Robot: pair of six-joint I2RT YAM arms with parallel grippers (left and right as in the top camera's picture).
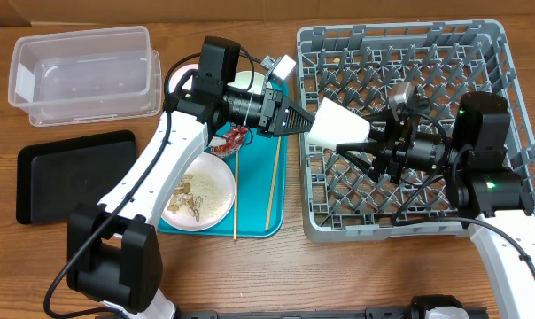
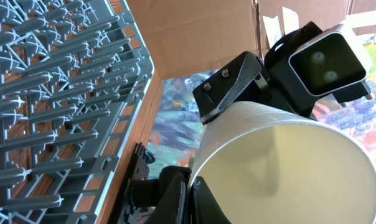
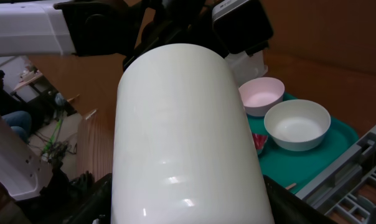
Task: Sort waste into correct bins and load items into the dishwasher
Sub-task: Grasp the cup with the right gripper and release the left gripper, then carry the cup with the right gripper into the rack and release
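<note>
White cup [image 1: 338,124] looks smooth, glossy, tapered, tipped sideways.

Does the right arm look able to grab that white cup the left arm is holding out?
Probably yes. The left fingers hold the white cup in the air by the grey rack, at its left wall. The right fingers flank it, open, with the cup between.

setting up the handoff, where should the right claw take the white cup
On the bare round wall near its base, coming from the dish rack side. The white cup lies sideways in the air, rim pinched by the left claw, base toward the right claw, so that end is free.
</note>
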